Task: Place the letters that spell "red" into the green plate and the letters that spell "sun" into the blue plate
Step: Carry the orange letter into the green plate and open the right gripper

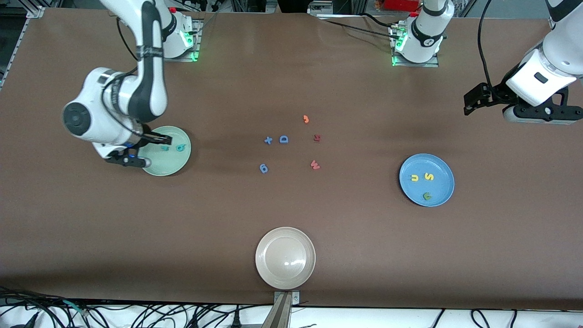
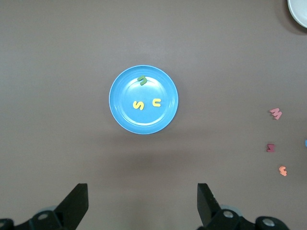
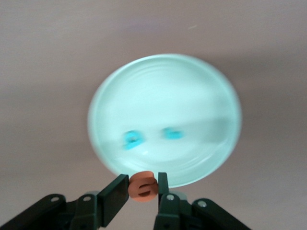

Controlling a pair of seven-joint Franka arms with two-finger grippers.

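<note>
My right gripper (image 3: 143, 187) is shut on the orange "e" (image 3: 143, 186) and hangs over the rim of the pale green plate (image 3: 192, 86). In the front view the gripper (image 1: 159, 138) covers part of that plate (image 1: 171, 163). In the plate lie the teal "r" (image 1: 165, 146) and the teal-blue "d" (image 1: 181, 147). The blue plate (image 1: 439, 189) toward the left arm's end holds the yellow "u" (image 1: 414, 178), the yellow "s" (image 1: 428, 176) and the green "n" (image 1: 427, 196). My left gripper (image 2: 143, 201) waits open and empty, high above the table beside that plate (image 2: 124, 93).
A beige plate (image 1: 285, 258) sits near the table's front edge. Loose letters lie mid-table: a blue plus sign (image 1: 268, 140), a blue "D" (image 1: 283, 139), a blue round letter (image 1: 263, 168), two red letters (image 1: 317, 137) (image 1: 314, 165) and an orange one (image 1: 306, 119).
</note>
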